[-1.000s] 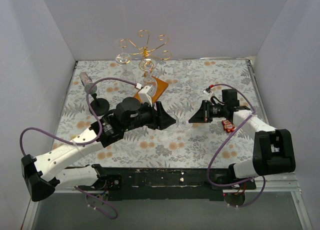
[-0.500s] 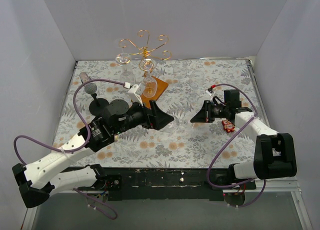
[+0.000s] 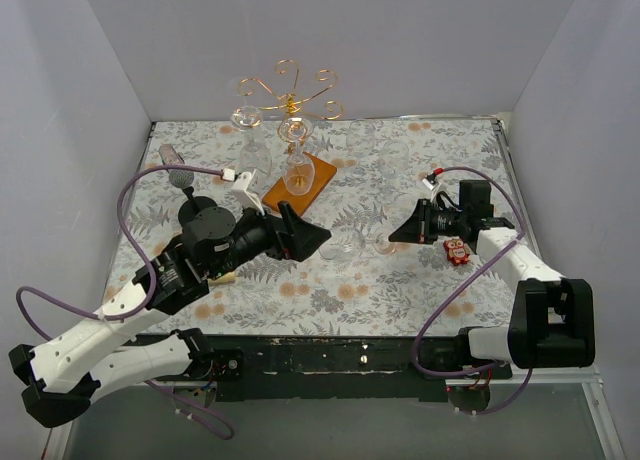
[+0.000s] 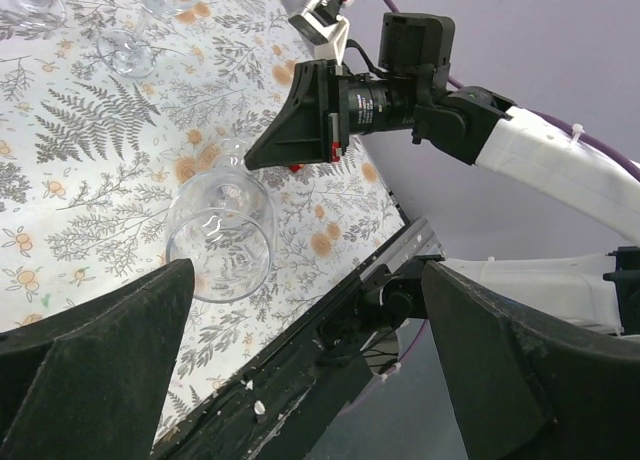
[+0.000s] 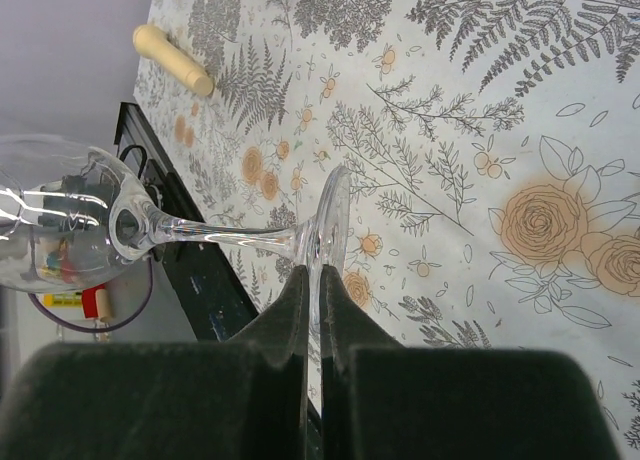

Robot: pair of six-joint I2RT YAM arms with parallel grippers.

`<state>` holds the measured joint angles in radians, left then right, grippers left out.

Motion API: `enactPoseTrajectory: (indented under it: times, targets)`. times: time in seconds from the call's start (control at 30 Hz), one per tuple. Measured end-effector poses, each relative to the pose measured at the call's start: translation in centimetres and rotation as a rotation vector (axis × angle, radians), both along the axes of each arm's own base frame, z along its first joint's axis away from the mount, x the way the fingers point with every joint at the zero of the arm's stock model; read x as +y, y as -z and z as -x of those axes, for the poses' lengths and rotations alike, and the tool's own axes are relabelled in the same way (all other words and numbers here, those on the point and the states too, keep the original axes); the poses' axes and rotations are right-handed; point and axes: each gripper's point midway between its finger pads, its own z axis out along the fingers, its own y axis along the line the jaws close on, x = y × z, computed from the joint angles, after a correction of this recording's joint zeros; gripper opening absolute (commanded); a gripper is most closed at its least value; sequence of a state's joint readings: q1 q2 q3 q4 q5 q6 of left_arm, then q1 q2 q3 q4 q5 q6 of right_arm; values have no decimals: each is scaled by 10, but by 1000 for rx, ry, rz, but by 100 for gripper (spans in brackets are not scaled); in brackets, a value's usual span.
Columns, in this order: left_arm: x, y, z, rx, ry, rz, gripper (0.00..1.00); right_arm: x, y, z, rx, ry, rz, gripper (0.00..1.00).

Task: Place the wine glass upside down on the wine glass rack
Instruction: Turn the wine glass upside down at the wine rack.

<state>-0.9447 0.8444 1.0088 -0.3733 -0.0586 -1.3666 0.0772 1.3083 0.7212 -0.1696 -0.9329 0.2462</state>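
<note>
Wine glass [image 3: 352, 243] is hanging sideways over the counter [image 3: 430, 160], well apart from the rack [image 3: 288, 102], the right pincer [image 3: 396, 236] clamping its foot while the left pincer [image 3: 316, 242] is spreading wide and releasing, probably completing a handover.

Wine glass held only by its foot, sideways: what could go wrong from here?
The right claw pinches just the foot's edge of the wine glass, which sticks out sideways; it could swivel or slip out. The open left claw sits close beside the glass and might bump it.
</note>
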Motion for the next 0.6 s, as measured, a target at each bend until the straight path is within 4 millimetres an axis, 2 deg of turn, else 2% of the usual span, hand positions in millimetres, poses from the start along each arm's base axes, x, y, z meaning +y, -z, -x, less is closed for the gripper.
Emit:
enactPoseTrajectory:
  times: [0.6]
  targets:
    - [40,-8,0,-46,-123,-17,98,-17,0,-4,-73,39,69,1]
